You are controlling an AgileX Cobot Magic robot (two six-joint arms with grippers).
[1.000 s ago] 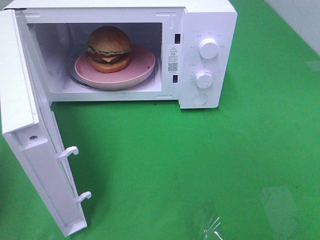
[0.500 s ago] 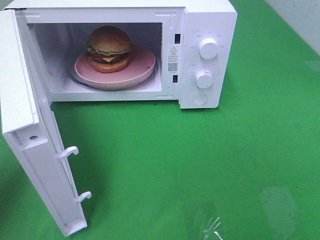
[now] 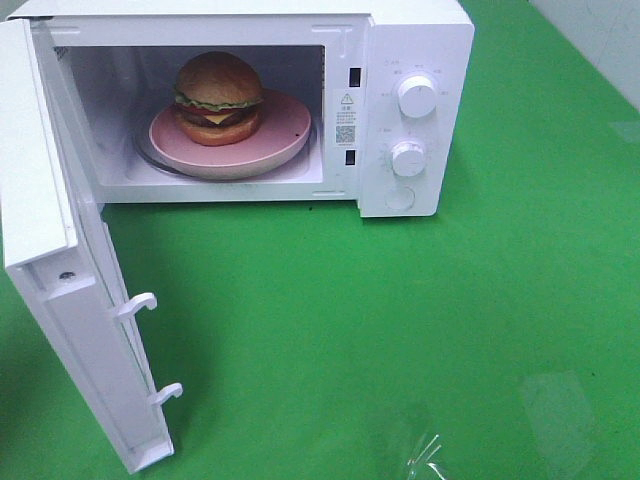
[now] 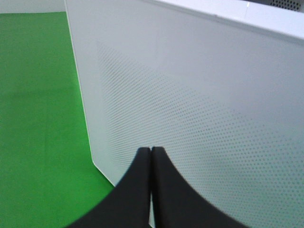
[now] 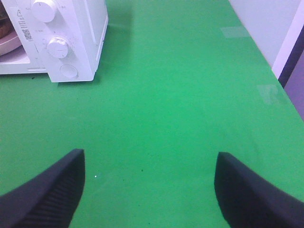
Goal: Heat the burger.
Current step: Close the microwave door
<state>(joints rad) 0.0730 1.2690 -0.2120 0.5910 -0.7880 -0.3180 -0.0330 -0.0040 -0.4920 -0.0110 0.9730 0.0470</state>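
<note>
I have the burger point(image 3: 218, 97) sitting on the pink plate point(image 3: 288, 138) inside the microwave point(image 3: 420, 40), so loading looks done to me and the step in hand is closing up. The door point(image 3: 40, 220) stands swung wide open towards the camera. My left gripper point(image 4: 151, 151) has its fingers pressed together, holding nothing, and it sits just in front of the door's dotted outer face; I cannot tell whether it is touching the panel. My right gripper point(image 5: 149, 159) is spread wide and empty, over bare green cloth point(image 5: 180, 95), well apart from the microwave. As I judge it, the next move is a push from the left arm against that outer face, following the door's arc until the two latch hooks point(image 3: 140, 303) seat. After that the right arm would have to reach a knob point(image 3: 408, 158) to start the heating. Compared with the high view a second ago, I see no change: door, plate and burger lie exactly as they did, and neither arm has entered that view.
</note>
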